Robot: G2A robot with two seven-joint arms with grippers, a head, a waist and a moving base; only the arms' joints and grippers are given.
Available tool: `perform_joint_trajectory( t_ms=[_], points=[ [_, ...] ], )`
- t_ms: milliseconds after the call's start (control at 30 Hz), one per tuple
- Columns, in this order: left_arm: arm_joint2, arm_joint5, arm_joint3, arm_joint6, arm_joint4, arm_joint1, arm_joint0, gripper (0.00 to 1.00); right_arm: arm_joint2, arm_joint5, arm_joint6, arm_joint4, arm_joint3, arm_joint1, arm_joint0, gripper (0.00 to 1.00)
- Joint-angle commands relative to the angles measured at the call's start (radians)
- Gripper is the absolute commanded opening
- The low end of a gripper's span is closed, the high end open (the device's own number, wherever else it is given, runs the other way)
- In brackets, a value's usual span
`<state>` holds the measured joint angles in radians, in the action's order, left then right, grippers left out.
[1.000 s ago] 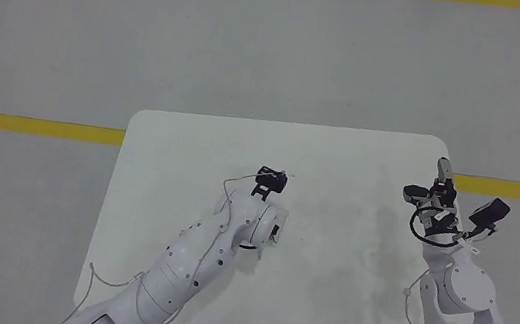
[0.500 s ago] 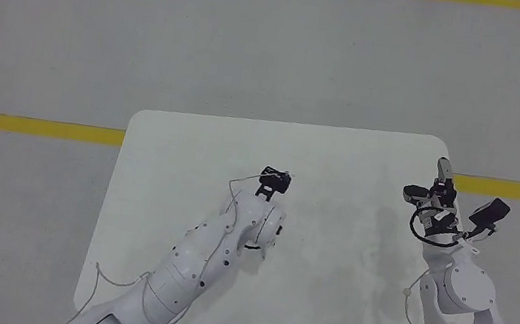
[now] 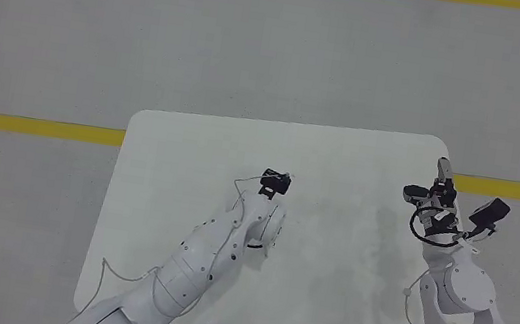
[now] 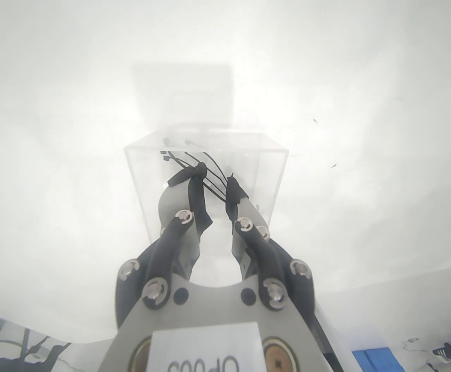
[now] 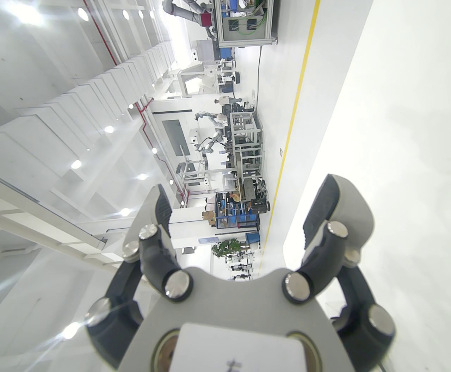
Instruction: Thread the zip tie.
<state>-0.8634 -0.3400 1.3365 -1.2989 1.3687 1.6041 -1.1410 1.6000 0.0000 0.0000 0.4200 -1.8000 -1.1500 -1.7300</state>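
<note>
The zip ties (image 4: 168,158) in the clear box (image 4: 208,151) pass behind the left gripper (image 4: 216,177), lower ends hidden; whether it grips one cannot be told. From above, at the middle of the desk (image 3: 181,150), box and ties are too small to see.

Bright overhead light, hazy white glare across the table (image 4: 70,123), soft shadow behind the clear box (image 4: 275,183).

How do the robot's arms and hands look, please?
The left arm and right arm have rounded white shells; thin cables run beside them. The left hand and right hand have grey plates, black links, silver pins and a white label. Black wrapping covers the left fingers.
</note>
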Motion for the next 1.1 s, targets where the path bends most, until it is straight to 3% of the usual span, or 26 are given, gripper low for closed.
perform_joint_trajectory(
  t_ms=[0, 367, 600, 767, 900, 1067],
  points=[
    [0.001, 0.0, -0.008, 0.003, -0.002, 0.002, 0.003, 0.15, 0.0, 0.0, 0.0, 0.0, 0.0, 0.0, 0.0, 1.0],
    [0.005, 0.0, -0.044, 0.012, -0.014, 0.012, 0.018, 0.15, 0.0, 0.0, 0.0, 0.0, 0.0, 0.0, 0.0, 1.0],
    [0.003, 0.0, -0.059, 0.013, -0.013, 0.015, 0.022, 0.0, 0.0, 0.0, 0.0, 0.0, 0.0, 0.0, 0.0, 1.0],
    [0.0, 0.0, -0.059, 0.01, -0.009, 0.017, 0.021, 0.0, 0.0, 0.0, 0.0, 0.0, 0.0, 0.0, 0.0, 1.0],
    [-0.007, 0.0, -0.008, -0.004, 0.009, 0.015, 0.005, 0.0, 0.0, 0.0, 0.0, 0.0, 0.0, 0.0, 0.0, 1.0],
    [-0.02, 0.0, 0.104, -0.041, 0.055, 0.004, -0.041, 0.0, 0.0, 0.0, 0.0, 0.0, 0.0, 0.0, 0.0, 1.0]
  ],
)
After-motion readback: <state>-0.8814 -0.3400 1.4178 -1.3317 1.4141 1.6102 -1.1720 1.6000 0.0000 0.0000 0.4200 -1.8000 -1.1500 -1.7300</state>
